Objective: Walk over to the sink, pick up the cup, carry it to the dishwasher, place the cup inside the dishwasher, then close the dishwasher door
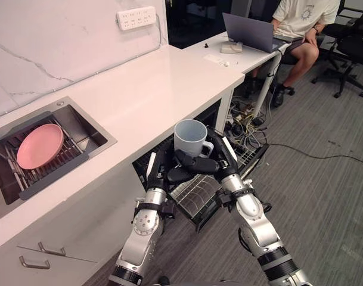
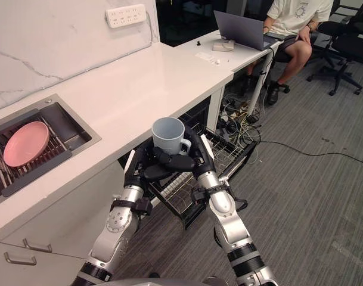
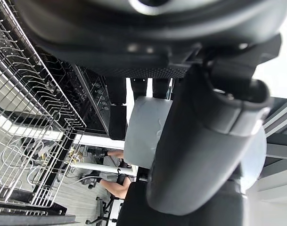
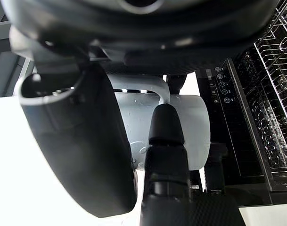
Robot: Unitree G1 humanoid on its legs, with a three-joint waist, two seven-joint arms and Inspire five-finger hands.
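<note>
The fingers (image 1: pixel 196 162) of both hands are curled round the lower half of the cup (image 1: pixel 190 137) and overlap across its front. The left hand (image 1: pixel 162 170) grips from the left and the right hand (image 1: pixel 226 158) from the right, beside the handle. In the right wrist view a dark finger lies against the cup just under the handle. The cup is pale blue-grey, upright, mouth up, and looks empty.

It is held in the air just off the table's (image 1: pixel 145 89) front edge, above the wire rack (image 1: pixel 193 192). The rack is pulled out of the dishwasher over its lowered door (image 4: pixel 219 87).

The sink (image 1: pixel 80 128) is set into the table's left end. A pink plate (image 1: pixel 39 146) leans in a dark drying rack (image 1: pixel 56 170) inside it. A white socket strip (image 1: pixel 136 16) is fixed to the wall behind the table's back edge.

Past the table's far right corner, a person (image 1: pixel 300 24) sits at a laptop (image 1: pixel 247 31), with a black chair (image 1: pixel 351 44) just beside them on the carpet.
</note>
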